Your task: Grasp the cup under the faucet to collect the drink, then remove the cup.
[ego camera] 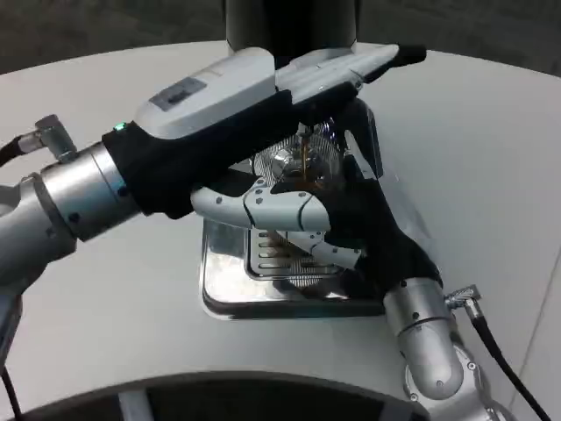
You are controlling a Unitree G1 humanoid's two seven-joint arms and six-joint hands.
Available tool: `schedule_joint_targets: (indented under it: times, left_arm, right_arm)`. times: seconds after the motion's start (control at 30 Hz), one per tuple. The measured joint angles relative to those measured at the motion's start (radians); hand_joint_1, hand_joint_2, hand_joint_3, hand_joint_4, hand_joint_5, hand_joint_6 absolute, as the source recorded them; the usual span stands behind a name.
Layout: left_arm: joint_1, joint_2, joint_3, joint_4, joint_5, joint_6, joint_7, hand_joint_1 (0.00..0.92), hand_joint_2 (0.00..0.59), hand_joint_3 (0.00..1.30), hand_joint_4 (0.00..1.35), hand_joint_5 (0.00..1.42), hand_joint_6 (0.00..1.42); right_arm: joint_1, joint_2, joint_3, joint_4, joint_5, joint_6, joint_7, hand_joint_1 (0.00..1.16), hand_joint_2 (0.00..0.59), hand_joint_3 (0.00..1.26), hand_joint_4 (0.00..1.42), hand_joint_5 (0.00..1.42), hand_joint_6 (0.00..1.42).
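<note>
Right hand (337,219) wraps the clear cup (302,167) under the stream, left hand (307,74) lies flat on the dispenser tap (386,58), holding nothing — hold it level!

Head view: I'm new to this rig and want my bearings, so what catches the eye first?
The left hand reaches across the middle, stretched over the clear cup, where a thin brown stream falls. Just below, the right hand wraps the cup, above the shiny metal drip tray on the white table.
</note>
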State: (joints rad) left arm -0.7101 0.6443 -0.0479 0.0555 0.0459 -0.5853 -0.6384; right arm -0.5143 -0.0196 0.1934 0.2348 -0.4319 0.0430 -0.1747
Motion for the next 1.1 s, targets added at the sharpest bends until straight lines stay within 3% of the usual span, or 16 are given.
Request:
schedule_joint_targets:
  times: [0.27, 0.47, 0.77, 0.97, 1.1]
  left_arm:
    - [0.000, -0.004, 0.010, 0.025, -0.020, -0.002, 0.009, 0.000, 0.188, 0.00, 0.00, 0.03, 0.02]
    - [0.031, -0.068, 0.091, 0.044, -0.085, -0.034, 0.084, 0.000, 0.197, 0.00, 0.00, 0.03, 0.01]
    - [0.075, -0.091, 0.163, 0.044, -0.121, -0.040, 0.145, 0.000, 0.206, 0.00, 0.00, 0.03, 0.01]
    - [0.106, -0.091, 0.193, 0.043, -0.138, -0.022, 0.145, 0.000, 0.208, 0.00, 0.00, 0.03, 0.01]
    - [0.121, -0.091, 0.206, 0.035, -0.155, -0.003, 0.146, 0.000, 0.209, 0.00, 0.00, 0.03, 0.01]
  right_arm:
    - [-0.017, 0.006, -0.001, 0.034, 0.008, -0.028, -0.014, 0.70, 0.187, 0.00, 0.00, 0.00, 0.10]
    - [-0.024, 0.006, -0.001, 0.048, 0.014, -0.047, -0.014, 0.70, 0.187, 0.00, 0.00, 0.00, 0.12]
    - [-0.034, 0.006, 0.002, 0.099, 0.029, -0.108, -0.018, 0.77, 0.185, 0.00, 0.06, 0.07, 0.20]
    - [-0.056, 0.008, 0.007, 0.141, 0.029, -0.140, -0.028, 0.88, 0.184, 0.13, 0.27, 0.24, 0.34]
    - [-0.070, 0.016, 0.010, 0.169, 0.028, -0.156, -0.057, 0.95, 0.196, 0.27, 0.45, 0.42, 0.58]
